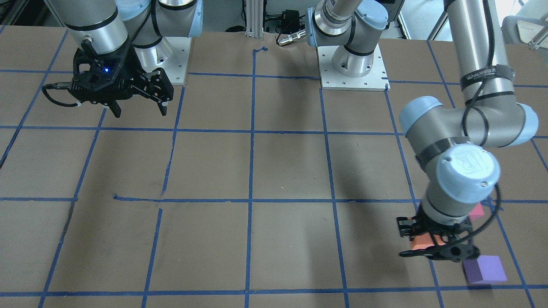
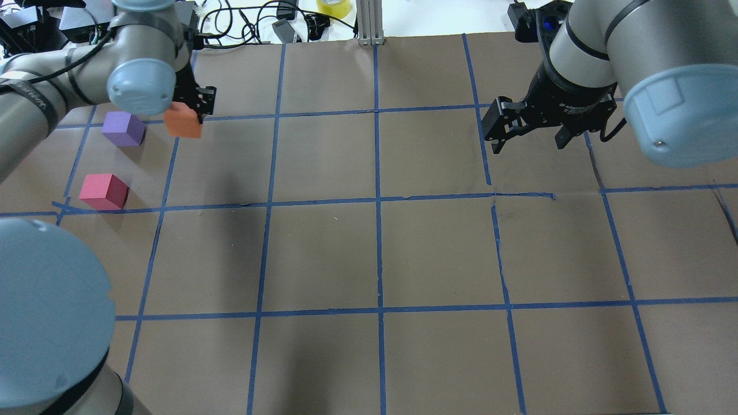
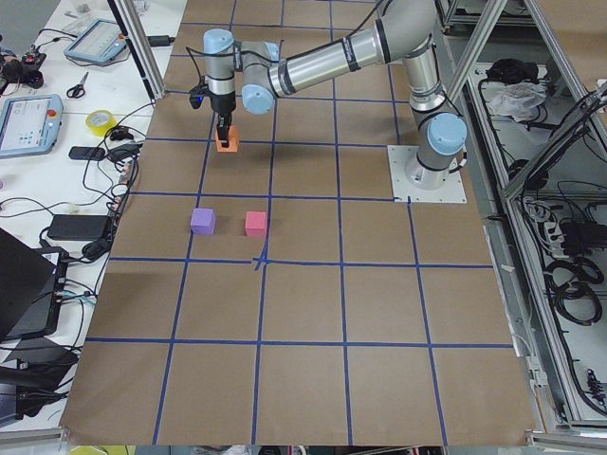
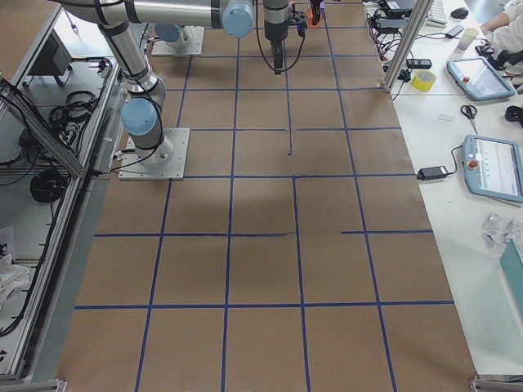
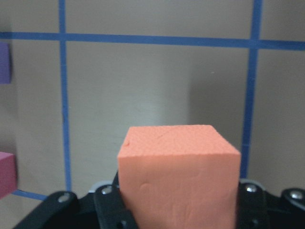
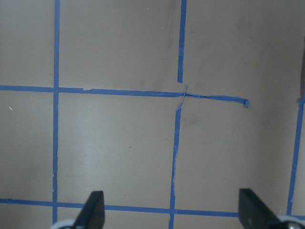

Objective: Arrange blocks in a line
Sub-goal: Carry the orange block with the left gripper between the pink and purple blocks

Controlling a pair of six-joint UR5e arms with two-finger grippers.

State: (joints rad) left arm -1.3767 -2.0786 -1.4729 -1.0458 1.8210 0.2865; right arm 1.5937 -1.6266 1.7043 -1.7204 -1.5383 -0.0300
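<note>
Orange block is clamped in my left pincer, near the purple block. The pink block sits nearby on the taped table. My right pincer hangs wide apart with nothing in it, way across.

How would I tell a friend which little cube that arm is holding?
Look at the brown table with blue tape squares, at the end where three cubes cluster. The orange block is clamped in the left gripper; the purple block and pinkish-red block lie free on the table.
</note>
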